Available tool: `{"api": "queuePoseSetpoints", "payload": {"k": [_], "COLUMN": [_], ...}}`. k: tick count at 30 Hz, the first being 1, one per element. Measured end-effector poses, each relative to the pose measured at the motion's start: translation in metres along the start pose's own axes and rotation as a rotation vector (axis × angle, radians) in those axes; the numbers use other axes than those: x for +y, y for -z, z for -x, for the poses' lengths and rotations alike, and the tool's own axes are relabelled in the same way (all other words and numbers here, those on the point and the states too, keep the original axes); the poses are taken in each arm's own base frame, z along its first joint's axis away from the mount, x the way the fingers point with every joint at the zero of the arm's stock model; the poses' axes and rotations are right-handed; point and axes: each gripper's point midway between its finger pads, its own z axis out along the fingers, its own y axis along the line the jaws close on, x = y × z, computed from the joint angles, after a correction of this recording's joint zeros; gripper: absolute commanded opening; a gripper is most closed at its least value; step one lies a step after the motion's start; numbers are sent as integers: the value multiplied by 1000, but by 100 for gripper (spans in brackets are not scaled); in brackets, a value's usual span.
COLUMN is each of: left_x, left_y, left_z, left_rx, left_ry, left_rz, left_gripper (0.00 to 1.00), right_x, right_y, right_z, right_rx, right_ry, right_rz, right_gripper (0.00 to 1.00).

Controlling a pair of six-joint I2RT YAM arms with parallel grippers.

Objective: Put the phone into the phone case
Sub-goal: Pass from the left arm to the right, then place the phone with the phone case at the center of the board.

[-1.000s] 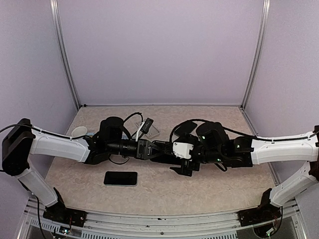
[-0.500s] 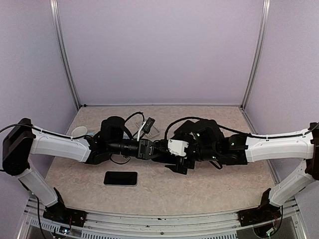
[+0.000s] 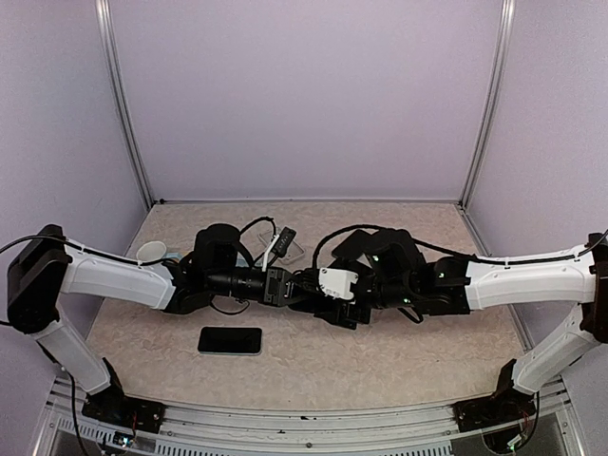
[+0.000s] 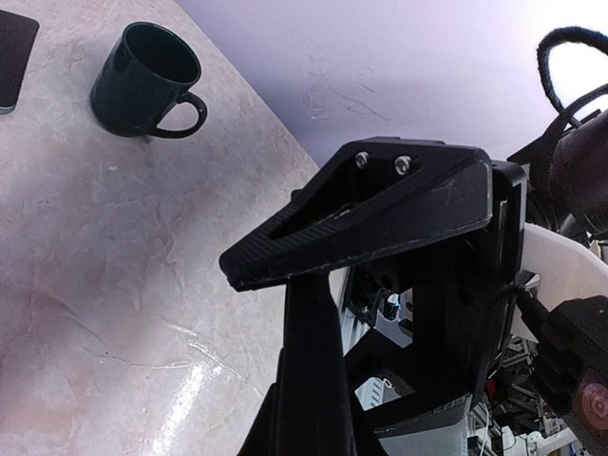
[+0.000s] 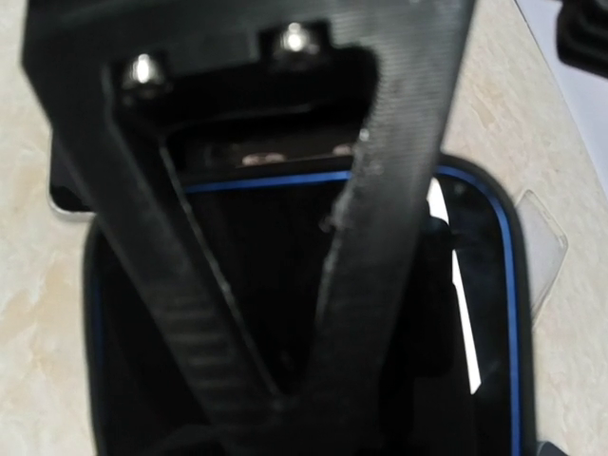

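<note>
Flat on the surface, at 7 o'clock from the meeting hands: phone. Tip to tip at mid-surface: left hand and right hand; cannot tell the opening of either. Held between the two hands, well apart from the phone: black, blue-rimmed phone case.

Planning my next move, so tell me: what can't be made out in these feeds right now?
Right wrist: blurred; its fingers cover most of the phone case, so contact is unclear.
Top external: the case is hidden between the meeting wrists; left gripper and right gripper jaws too small to read.
Left wrist: phone cut off by the top-left edge.
</note>
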Motion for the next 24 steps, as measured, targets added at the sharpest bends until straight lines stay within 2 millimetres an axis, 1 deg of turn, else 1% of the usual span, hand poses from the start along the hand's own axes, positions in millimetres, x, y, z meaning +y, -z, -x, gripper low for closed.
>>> {"api": "queuePoseSetpoints", "payload": {"k": [2, 4, 5, 13, 14, 17, 24], "left_x": [1, 1, 1, -3, -4, -2, 9], "left_y": [0, 1, 1, 5, 6, 9, 26], "left_z": [1, 1, 2, 19, 21, 24, 25], "left_rx": [-2, -2, -4, -61, -67, -86, -134], "left_ry": [5, 9, 12, 3, 0, -2, 23], "left_rz": [2, 1, 0, -29, -31, -30, 11], "left_gripper": [7, 18, 22, 38, 41, 56, 82], "right_x": [0, 0, 0, 0, -1, -9, -28], "right_y": [0, 0, 0, 0, 0, 0, 3], "right_z": [0, 1, 1, -3, -4, -10, -27], "right_rx": [0, -2, -4, 10, 12, 22, 58], "right_ry": [0, 0, -1, -9, -12, -30, -74], "right_rz": [1, 3, 4, 8, 7, -7, -43], "right_gripper": [66, 67, 66, 66, 66, 65, 66]}}
